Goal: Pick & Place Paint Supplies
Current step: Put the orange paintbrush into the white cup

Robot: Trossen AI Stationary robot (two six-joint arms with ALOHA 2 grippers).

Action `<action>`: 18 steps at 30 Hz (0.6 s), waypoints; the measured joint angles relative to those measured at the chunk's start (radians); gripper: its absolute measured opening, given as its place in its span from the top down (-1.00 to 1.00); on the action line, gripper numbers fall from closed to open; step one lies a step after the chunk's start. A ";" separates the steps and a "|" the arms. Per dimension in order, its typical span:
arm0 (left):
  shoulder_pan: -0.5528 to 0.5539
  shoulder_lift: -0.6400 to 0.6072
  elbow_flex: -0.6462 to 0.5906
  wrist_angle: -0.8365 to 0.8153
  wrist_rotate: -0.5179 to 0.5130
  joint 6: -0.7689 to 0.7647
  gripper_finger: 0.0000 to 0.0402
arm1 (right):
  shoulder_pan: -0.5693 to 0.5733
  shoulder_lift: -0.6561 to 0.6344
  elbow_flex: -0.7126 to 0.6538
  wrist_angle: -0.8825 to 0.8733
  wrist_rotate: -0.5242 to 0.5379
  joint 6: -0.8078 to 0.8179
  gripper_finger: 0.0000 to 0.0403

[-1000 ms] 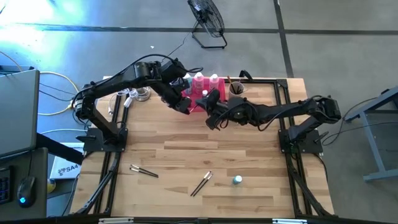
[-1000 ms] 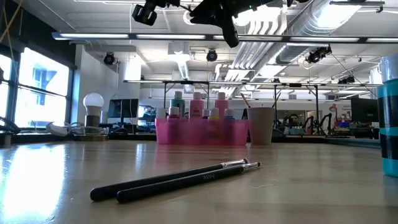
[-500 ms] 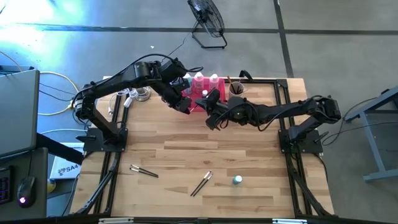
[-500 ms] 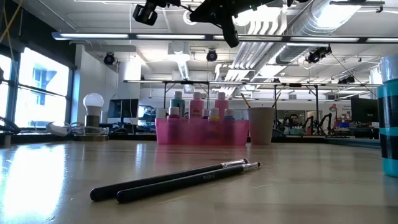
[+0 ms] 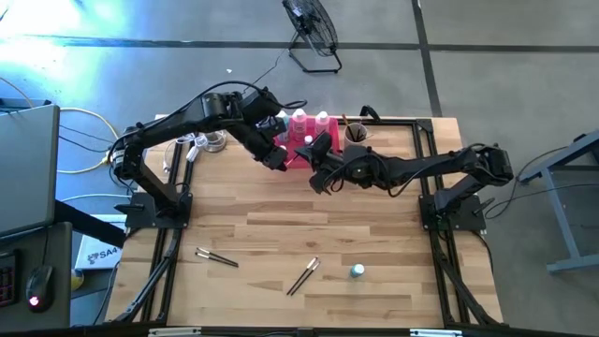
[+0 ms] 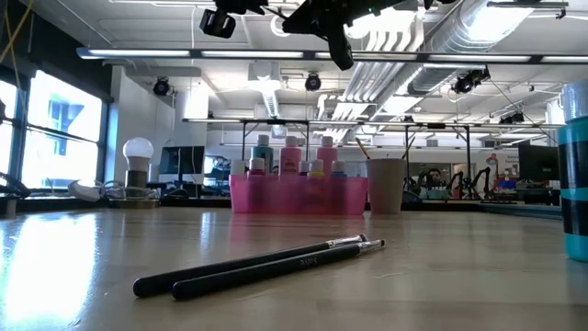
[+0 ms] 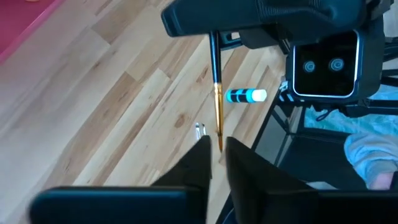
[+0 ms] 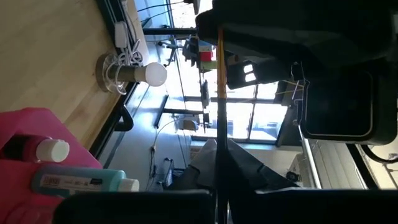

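Left tool (image 5: 273, 159) above table (image 5: 281, 225) by pink tray (image 5: 298, 161), fingers narrowly parted around tip of paintbrush (image 7: 217, 93); contact unclear. Right tool (image 5: 316, 183) just beside it, clamped on same paintbrush's other end, held off table. Tall bottles (image 5: 301, 122) in tray. Near edge: brush pair (image 5: 215, 256), second brush pair (image 5: 302, 276), tiny teal bottle (image 5: 357, 271).

Open tabletop (image 5: 281, 211) spans the middle; both grippers crowd the air before the pink tray (image 5: 298, 157) (beige cup (image 5: 356, 134) beside it). Near edge: brush pairs (image 5: 215, 256), (image 5: 303, 276), small bottle (image 5: 357, 271).
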 joint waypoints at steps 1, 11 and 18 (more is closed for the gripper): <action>0.000 0.000 0.000 0.000 -0.002 0.001 0.70 | 0.000 0.000 0.000 0.000 0.002 0.000 0.97; 0.000 0.000 0.000 0.000 -0.008 0.003 0.28 | 0.000 0.000 0.000 -0.001 0.002 0.000 0.98; -0.018 -0.023 -0.001 0.003 -0.137 0.155 0.26 | 0.000 0.000 0.000 -0.002 0.036 0.085 0.98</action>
